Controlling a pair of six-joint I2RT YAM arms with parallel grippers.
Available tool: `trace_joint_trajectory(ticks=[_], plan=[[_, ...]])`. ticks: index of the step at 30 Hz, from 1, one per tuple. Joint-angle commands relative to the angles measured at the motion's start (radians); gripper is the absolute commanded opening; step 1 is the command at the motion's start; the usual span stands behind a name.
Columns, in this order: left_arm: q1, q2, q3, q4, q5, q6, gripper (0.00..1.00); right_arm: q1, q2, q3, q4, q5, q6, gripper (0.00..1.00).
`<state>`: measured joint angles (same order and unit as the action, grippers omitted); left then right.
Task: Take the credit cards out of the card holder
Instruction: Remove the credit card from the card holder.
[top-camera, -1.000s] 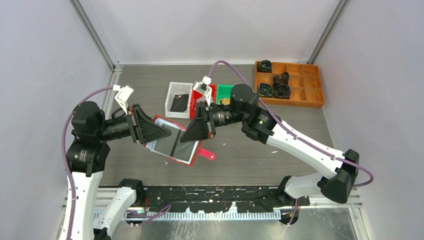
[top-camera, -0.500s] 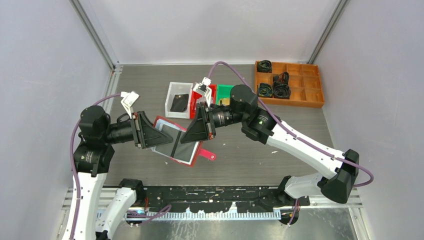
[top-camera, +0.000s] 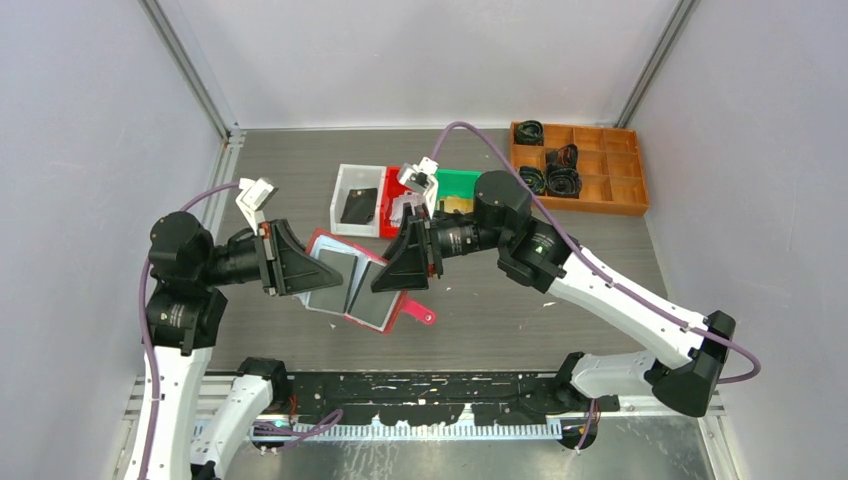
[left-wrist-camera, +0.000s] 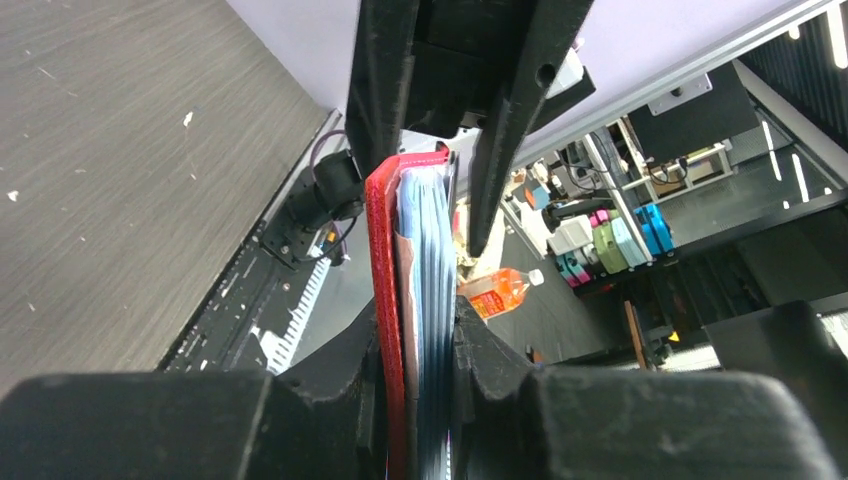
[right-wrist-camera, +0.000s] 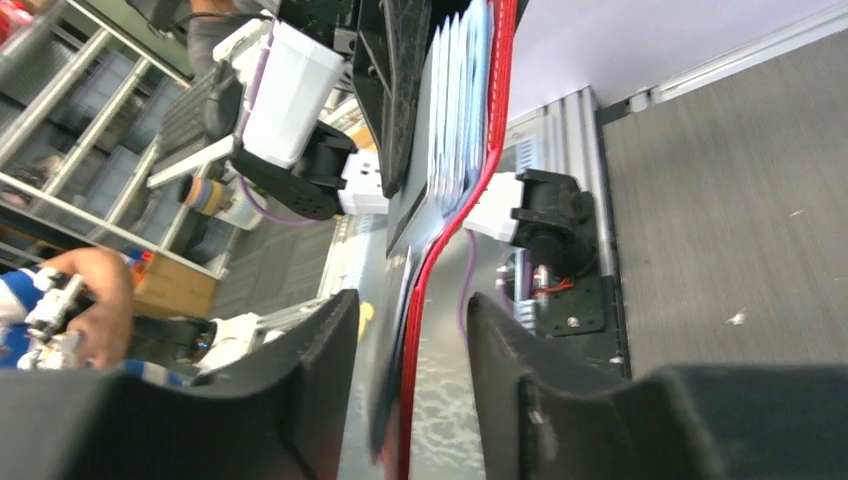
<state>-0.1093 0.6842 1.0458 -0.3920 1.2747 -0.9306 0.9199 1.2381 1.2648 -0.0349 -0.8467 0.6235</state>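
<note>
Bins (top-camera: 360, 168) just behind card holder (top-camera: 335, 283)

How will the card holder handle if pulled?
Probably floppy: the card holder hinges at its fold, and its red edge curves in the right wrist view. Likely bulky, with stacked sleeves where the left fingers pinch it.

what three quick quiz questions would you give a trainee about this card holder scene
1. True or false: the card holder is folded shut.
2. Which container has a dark card lying in it? A. white bin B. green bin C. orange tray
3. Which gripper is clamped on the card holder from both sides?

Key: 1 false, it is spread open. 2 A. 3 the left gripper.
</note>
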Motion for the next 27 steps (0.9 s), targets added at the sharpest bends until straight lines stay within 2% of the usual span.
trace_joint_trajectory(ticks=[1,3,5,8,11,16,21,27], plan=[[0.003,0.013,0.086,-0.064,-0.023,0.107,0.04,-0.022,-0.047,0.033,-0.066,0.043,-0.059,0.61],[0.003,0.016,0.103,-0.12,-0.065,0.178,0.03,-0.037,-0.049,0.054,-0.116,0.086,-0.068,0.68],[0.004,0.018,0.128,-0.208,-0.137,0.289,0.02,-0.068,-0.061,0.095,-0.183,0.18,-0.08,0.7],[0.003,0.021,0.156,-0.32,-0.273,0.41,0.01,-0.133,-0.112,0.133,-0.241,0.319,-0.065,0.66],[0.003,0.023,0.16,-0.377,-0.416,0.47,0.02,-0.153,-0.171,0.132,-0.224,0.409,-0.03,0.61],[0.004,0.035,0.145,-0.383,-0.508,0.469,0.02,-0.128,-0.137,0.048,0.008,0.316,0.217,0.6],[0.003,0.044,0.146,-0.382,-0.503,0.454,0.02,-0.013,-0.042,-0.017,0.133,0.32,0.268,0.64],[0.005,0.047,0.152,-0.376,-0.471,0.425,0.02,0.016,0.034,-0.088,0.307,0.291,0.367,0.64]])
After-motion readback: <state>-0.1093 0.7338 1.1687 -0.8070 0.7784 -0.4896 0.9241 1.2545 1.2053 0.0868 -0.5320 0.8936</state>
